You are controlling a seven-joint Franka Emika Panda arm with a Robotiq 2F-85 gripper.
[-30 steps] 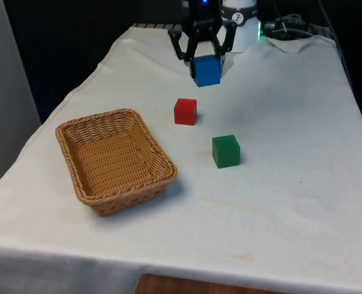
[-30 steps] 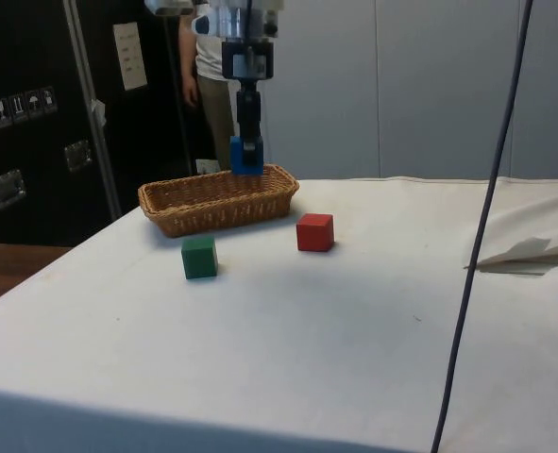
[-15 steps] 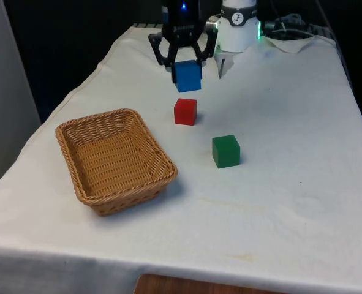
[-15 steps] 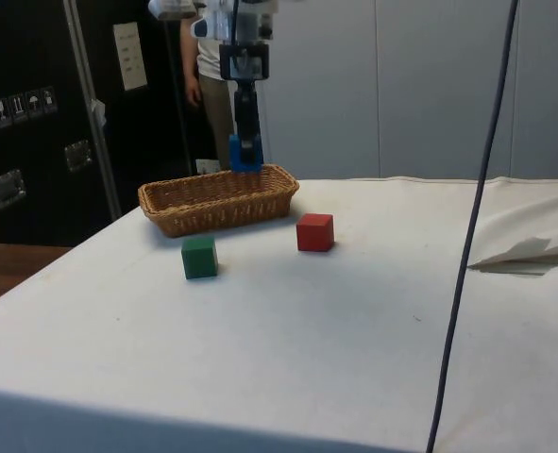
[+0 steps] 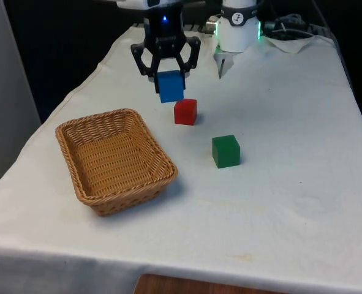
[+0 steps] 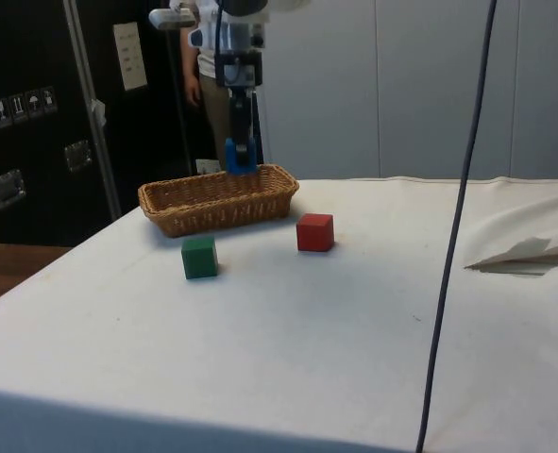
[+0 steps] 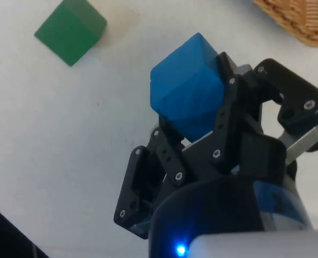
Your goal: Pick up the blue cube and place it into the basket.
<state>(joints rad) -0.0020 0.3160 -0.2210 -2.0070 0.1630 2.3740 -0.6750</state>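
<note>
Blue cube (image 5: 171,86) hangs clamped between the fingers (image 5: 151,68), above the cloth.

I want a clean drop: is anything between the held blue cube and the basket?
Nothing visible is. The gripper holds the blue cube in the air short of the basket; the red cube and green cube sit off to the front view's right.

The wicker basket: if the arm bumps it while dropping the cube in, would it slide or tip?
The basket is low and wide, so it likely won't tip. Woven wicker looks light, so it may slide on the white cloth. The gripper carries the blue cube above rim height.
</note>
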